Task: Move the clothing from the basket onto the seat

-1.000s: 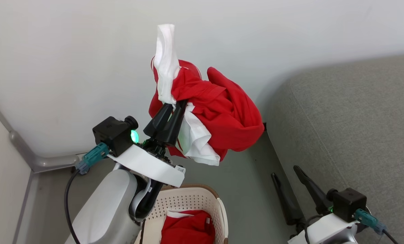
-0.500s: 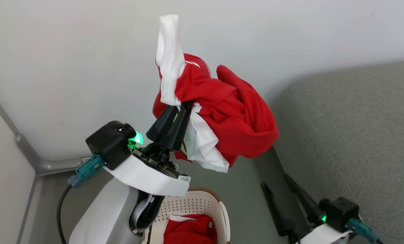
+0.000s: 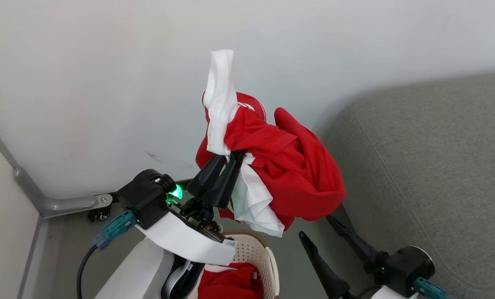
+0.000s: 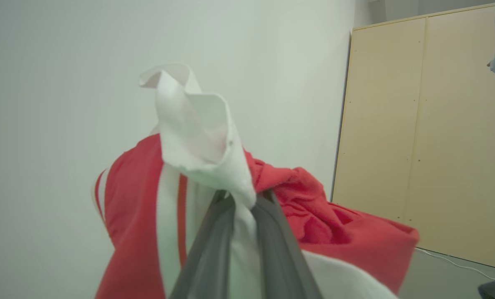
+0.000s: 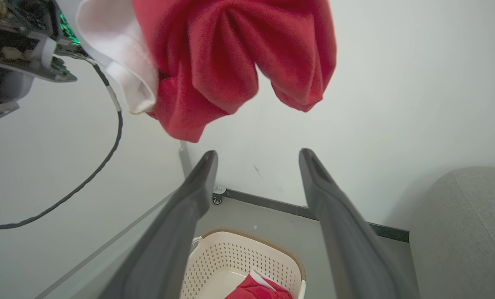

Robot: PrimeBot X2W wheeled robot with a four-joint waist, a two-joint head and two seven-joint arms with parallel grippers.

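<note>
- The left gripper [image 3: 232, 155] is pressing its two dark fingers almost together on a red garment [image 3: 297, 178] with white panels. It is pinching a bunched fold (a white strip is sticking straight up above the fingertips).
- The garment is hanging in the air in front of the pale wall [image 3: 106, 83], well above the grey floor [image 3: 297, 245]. It is drooping to the right of the fingers, toward the seat [image 3: 430, 166], without resting on it.
- In the left wrist view the fingers [image 4: 214, 249] are closing on white cloth, with red folds spilling out on both sides.
- The right gripper [image 3: 315, 227] is standing wide open and holding nothing. Its fingers are pointing up just under the hanging cloth, close beside the seat's rounded corner.
- The basket [image 3: 268, 257] is sitting on the floor below the left arm, and a second red garment [image 3: 230, 284] is lying inside it.
- In the right wrist view the basket [image 5: 230, 257] is showing between the spread fingers.
</note>
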